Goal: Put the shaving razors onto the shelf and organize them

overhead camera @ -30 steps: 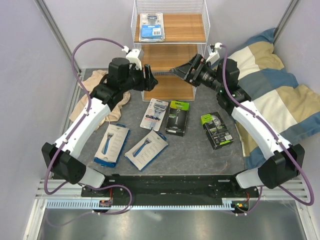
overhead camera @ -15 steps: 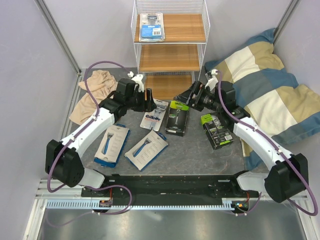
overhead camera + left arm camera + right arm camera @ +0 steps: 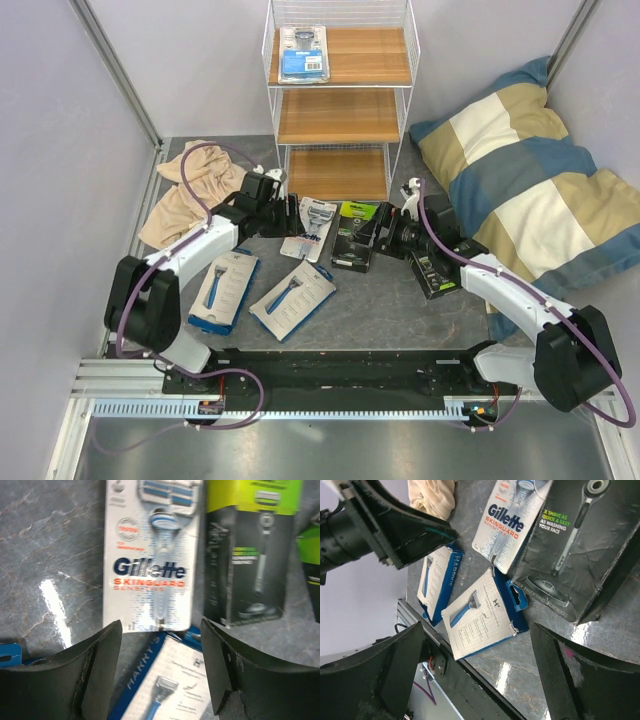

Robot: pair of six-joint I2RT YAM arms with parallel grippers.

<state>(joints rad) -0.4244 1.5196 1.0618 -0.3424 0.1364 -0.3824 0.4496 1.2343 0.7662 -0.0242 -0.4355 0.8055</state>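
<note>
Your left arm (image 3: 190,250) reaches forward and inward from its near-left base. The forearm is low and the wrist bent, so the left claw (image 3: 290,215) points toward the centre and tips downward. Its fingers (image 3: 100,670) stand apart with a moderate gap, nothing gripped.

Your right arm (image 3: 505,290) runs from the near-right base, long white link low and angled inward. The wrist is turned so the right claw (image 3: 372,232) faces the left one, jaws spread wide, nothing held.

The two claws sit near each other, not touching. In your right wrist view the left claw's dark finger shows at upper left.
</note>
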